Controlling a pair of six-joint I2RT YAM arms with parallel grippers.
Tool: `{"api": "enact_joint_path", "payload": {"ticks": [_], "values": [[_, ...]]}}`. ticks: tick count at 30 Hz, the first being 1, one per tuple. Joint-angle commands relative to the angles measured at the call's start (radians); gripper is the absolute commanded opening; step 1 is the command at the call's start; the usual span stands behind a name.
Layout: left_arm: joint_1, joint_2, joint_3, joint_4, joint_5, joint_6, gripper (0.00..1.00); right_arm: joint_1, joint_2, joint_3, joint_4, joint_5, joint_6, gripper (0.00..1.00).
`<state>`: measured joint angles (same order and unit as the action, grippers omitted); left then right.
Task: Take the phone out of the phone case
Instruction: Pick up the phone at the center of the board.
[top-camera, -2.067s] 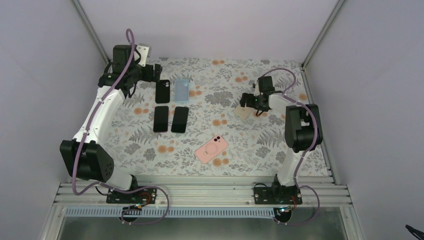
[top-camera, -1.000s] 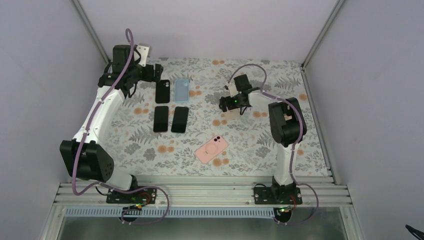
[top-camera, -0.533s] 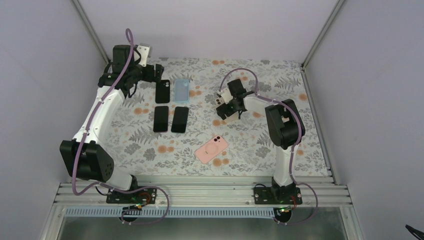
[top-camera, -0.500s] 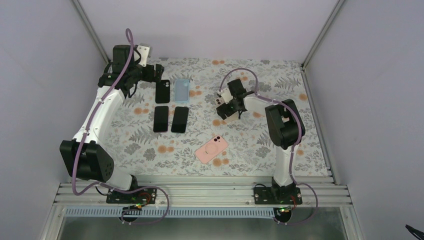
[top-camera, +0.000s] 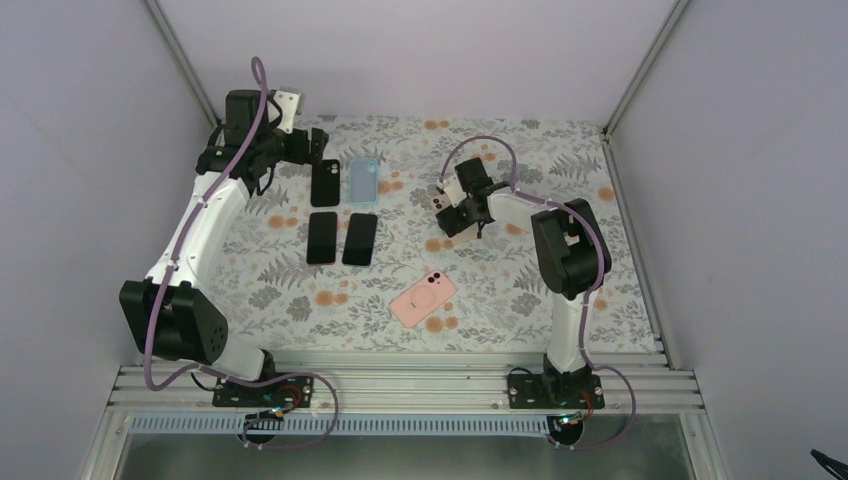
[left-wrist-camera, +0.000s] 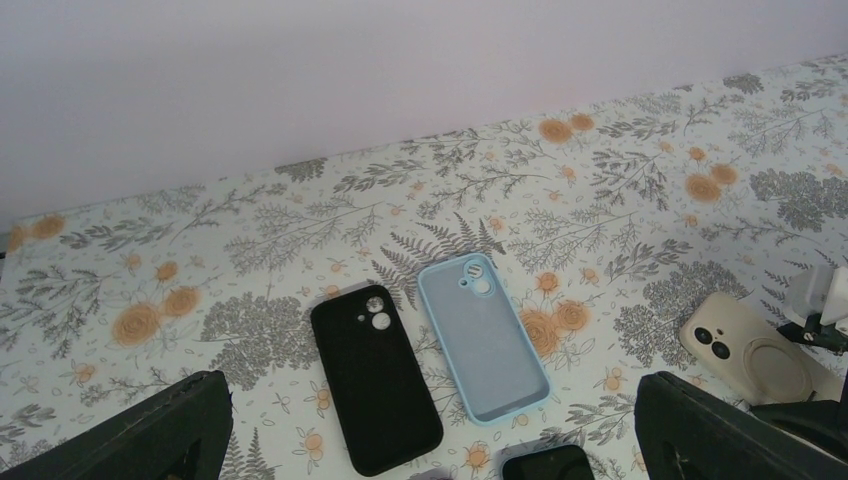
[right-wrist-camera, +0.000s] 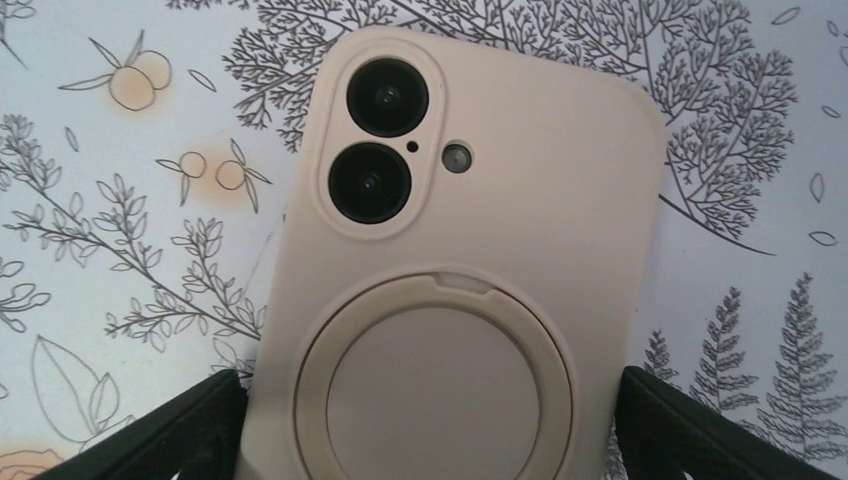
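A beige phone case (right-wrist-camera: 470, 250) with the phone in it lies back-up on the flowered mat, its two camera lenses and round ring showing. It also shows in the left wrist view as the beige phone case (left-wrist-camera: 745, 345). My right gripper (right-wrist-camera: 430, 390) straddles its lower half, one black finger against each long side. From above, the right gripper (top-camera: 450, 220) covers most of the beige phone case (top-camera: 439, 204). My left gripper (left-wrist-camera: 435, 440) hangs open and empty over the far-left of the mat, left gripper (top-camera: 318, 150).
A black empty case (top-camera: 325, 183) and a light blue empty case (top-camera: 363, 181) lie at the back left. Two black phones (top-camera: 322, 237) (top-camera: 360, 238) lie just in front of them. A pink cased phone (top-camera: 423, 298) lies near the front centre.
My right gripper has swung left across the mat together with the beige cased phone, and its fingers have drawn in against the case's sides. The left arm has not moved.
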<state>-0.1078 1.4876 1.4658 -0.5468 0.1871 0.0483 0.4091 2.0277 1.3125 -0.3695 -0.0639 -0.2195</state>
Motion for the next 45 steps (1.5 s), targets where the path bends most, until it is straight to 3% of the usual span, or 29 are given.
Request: {"api": "enact_joint_path", "payload": {"ticks": [1, 9, 19, 26, 28, 32, 45], "values": [[0.005, 0.006, 0.031, 0.016, -0.017, -0.001, 1.0, -0.034, 0.009, -0.024, -0.066, 0.154, -0.039, 0.86], [0.005, 0.011, 0.035, 0.018, -0.057, -0.003, 1.0, -0.033, 0.028, -0.026, -0.089, 0.14, -0.02, 0.87], [0.005, 0.003, 0.01, 0.036, -0.03, 0.011, 1.0, -0.033, -0.012, -0.002, -0.109, 0.085, -0.033, 0.57], [0.005, -0.002, -0.002, 0.026, 0.115, 0.053, 1.0, -0.033, -0.095, 0.025, -0.111, 0.018, -0.075, 0.49], [0.005, 0.0, -0.009, 0.024, 0.15, 0.057, 1.0, -0.033, -0.111, 0.026, -0.108, 0.014, -0.078, 0.55], [0.004, 0.005, -0.011, 0.025, 0.192, 0.053, 1.0, -0.035, -0.104, 0.048, -0.129, 0.031, -0.042, 0.98], [0.005, 0.0, -0.019, 0.03, 0.173, 0.039, 1.0, -0.03, -0.019, 0.095, -0.2, 0.027, 0.101, 0.99]]}}
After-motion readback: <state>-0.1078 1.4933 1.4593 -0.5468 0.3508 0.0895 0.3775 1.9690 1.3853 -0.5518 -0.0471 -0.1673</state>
